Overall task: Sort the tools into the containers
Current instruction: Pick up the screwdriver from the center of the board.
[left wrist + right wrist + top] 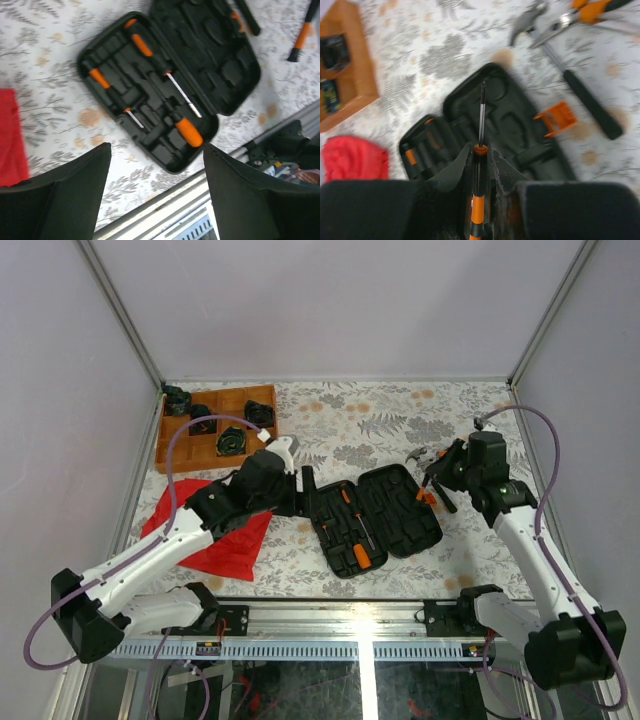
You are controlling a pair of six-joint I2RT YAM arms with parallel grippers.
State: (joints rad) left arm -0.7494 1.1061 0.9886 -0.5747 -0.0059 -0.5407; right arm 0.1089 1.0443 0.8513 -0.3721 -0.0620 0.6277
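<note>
Right wrist: right pincer grips screwdriver over case, pliers beyond; left pincer wide, empty.

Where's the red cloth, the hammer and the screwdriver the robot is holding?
red cloth (235,545), top view, its bare lower part.
hammer (592,107), right wrist view, its black handle.
screwdriver (481,112), right wrist view, its metal shaft.

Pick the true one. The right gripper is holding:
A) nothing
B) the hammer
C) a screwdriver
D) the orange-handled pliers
C: in the right wrist view the right gripper is shut on a screwdriver, whose metal shaft points out over the open case. The pliers lie apart from it.
</note>
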